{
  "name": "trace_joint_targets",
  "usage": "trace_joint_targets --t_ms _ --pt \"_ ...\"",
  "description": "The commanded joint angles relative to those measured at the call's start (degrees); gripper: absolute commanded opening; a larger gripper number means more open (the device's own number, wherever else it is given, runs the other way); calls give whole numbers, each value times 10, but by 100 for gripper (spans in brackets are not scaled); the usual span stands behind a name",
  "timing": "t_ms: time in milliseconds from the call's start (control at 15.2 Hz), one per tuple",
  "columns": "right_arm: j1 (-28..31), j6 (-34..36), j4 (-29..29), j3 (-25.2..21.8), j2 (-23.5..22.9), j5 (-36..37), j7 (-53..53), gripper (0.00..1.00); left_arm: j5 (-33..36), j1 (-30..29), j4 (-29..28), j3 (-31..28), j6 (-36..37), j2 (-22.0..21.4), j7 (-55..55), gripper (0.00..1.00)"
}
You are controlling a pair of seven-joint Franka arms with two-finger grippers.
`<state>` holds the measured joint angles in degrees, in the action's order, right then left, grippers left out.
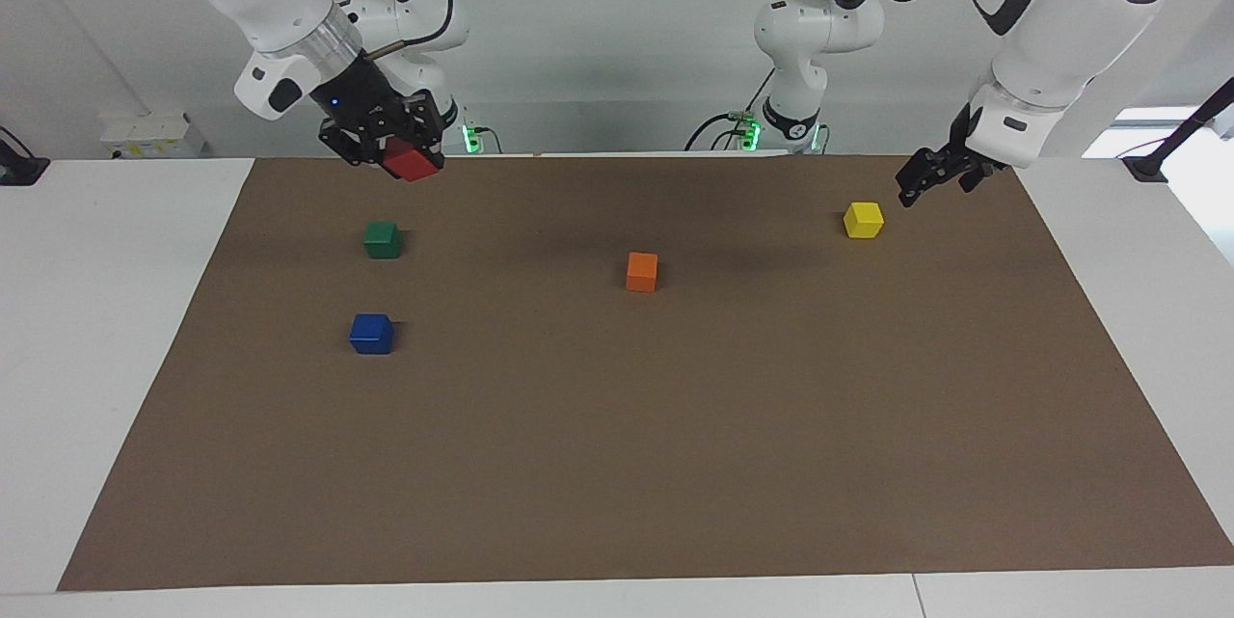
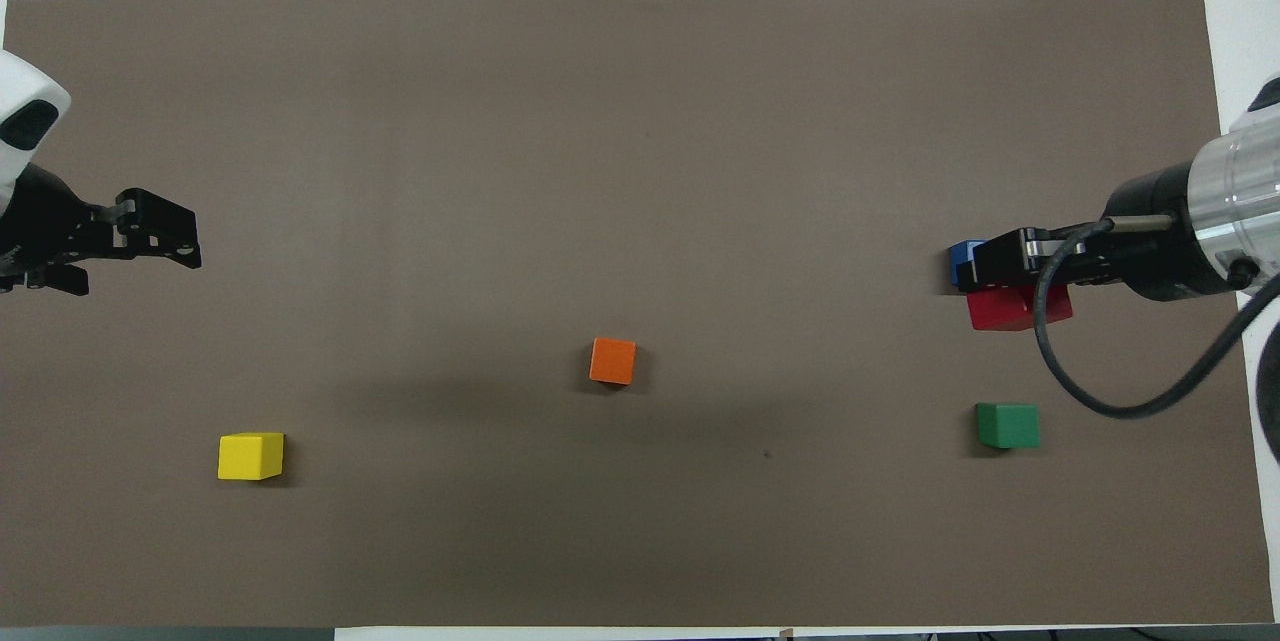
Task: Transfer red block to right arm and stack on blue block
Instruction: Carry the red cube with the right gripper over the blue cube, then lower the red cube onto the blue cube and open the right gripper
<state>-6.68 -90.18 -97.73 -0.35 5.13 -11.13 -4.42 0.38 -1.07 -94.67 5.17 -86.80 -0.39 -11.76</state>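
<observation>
One step of the task, the stacking, is in hand: the right gripper (image 1: pixel 403 153), clamped on the red block (image 1: pixel 412 161), hangs high over the blue block (image 1: pixel 371 334) on the mat, so next it must align and descend, while the left gripper (image 1: pixel 927 176) waits with its fingers apart.

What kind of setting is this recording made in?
Most likely a robotics lab bench: two white arms mounted at a white table, a brown mat as workspace, and small coloured cubes for manipulation, such as the blue block and the orange cube.
</observation>
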Motion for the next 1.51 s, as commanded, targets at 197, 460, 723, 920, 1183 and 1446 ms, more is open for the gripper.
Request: trace_joint_targets --t_ms 197,460,723,920,1183,1446 --pt "-4 -36 -75 5 2 144 -31 0 6 10 -45 -13 -50 -32 46 100" --pt "4 -121 -150 4 -12 172 -60 0 7 7 -34 -10 -61 -27 51 100" --pt "15 -269 -240 4 -31 216 -105 0 8 7 -4 -7 -65 -4 51 100" --pt "29 -335 -265 4 -40 235 -117 0 7 7 0 -6 -59 -3 52 100" --pt "56 -428 -314 4 -38 235 -116 0 4 8 41 7 -40 3 51 100" --pt "57 -488 -324 4 -62 235 -118 0 3 6 41 23 -12 4 48 100"
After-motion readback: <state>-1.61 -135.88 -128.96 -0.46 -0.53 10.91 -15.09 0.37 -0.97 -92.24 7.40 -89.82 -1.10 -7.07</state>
